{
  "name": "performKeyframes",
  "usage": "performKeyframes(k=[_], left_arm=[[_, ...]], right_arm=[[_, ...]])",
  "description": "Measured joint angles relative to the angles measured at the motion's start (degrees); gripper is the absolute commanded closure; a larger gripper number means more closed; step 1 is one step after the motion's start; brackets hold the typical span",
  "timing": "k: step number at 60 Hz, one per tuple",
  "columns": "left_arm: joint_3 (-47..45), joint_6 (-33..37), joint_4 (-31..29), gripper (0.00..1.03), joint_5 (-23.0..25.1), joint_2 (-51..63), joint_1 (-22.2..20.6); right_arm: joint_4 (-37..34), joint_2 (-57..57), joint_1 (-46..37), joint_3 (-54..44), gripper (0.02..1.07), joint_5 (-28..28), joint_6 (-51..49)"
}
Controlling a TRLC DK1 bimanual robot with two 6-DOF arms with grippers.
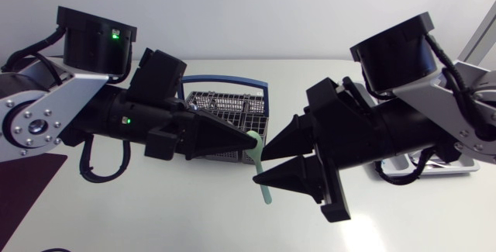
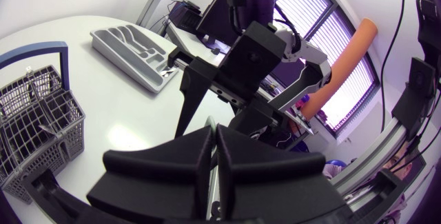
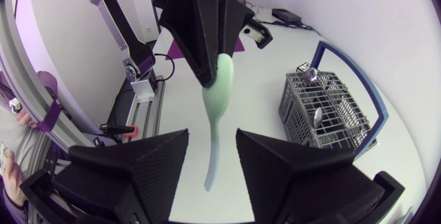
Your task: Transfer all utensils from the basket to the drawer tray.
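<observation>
Head view: left gripper (image 1: pixel 249 139) clenched on the broad end of a green utensil (image 1: pixel 265 191), which hangs above the table just beside the basket (image 1: pixel 225 106). Right gripper (image 1: pixel 271 163) released, fingers spread.

Left wrist view: drawer tray (image 2: pixel 129 46) sits well apart from the basket.

Right wrist view: utensil handle hangs between the right fingers. Other utensils (image 3: pixel 315 117) stand in the basket.

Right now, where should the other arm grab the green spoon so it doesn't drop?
On the thin handle. The left tool pinches the green spoon by its wide bowl end, so the handle hangs free below. The right tool is open, one finger either side of it, so closing from those sides looks best.
</observation>
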Motion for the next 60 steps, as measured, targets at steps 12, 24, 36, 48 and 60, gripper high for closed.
performKeyframes(k=[12, 24, 36, 48, 60], left_arm=[[0.00, 0.00, 0.00, 1.00, 0.00, 0.00, -0.35], [0.00, -0.02, -0.42, 1.00, 0.22, 0.00, -0.37], [0.42, 0.00, -0.85, 0.72, 0.17, -0.02, -0.20], [3.63, 0.00, -0.15, 0.46, -3.56, -0.52, 1.33], [6.86, 0.00, 0.90, 0.45, -11.04, -1.16, 2.93]], right_arm=[[0.00, 1.20, 0.55, 0.00, 0.97, -1.27, -0.02], [-0.15, 1.77, 0.52, 0.00, 1.01, -1.31, -0.02], [-1.46, 1.70, 0.46, 0.07, 1.01, -1.60, -0.09], [-5.84, 1.68, -1.55, 0.02, 1.01, -0.85, -1.57], [-9.44, 0.59, -6.43, -0.52, 1.01, 1.09, -5.40]])
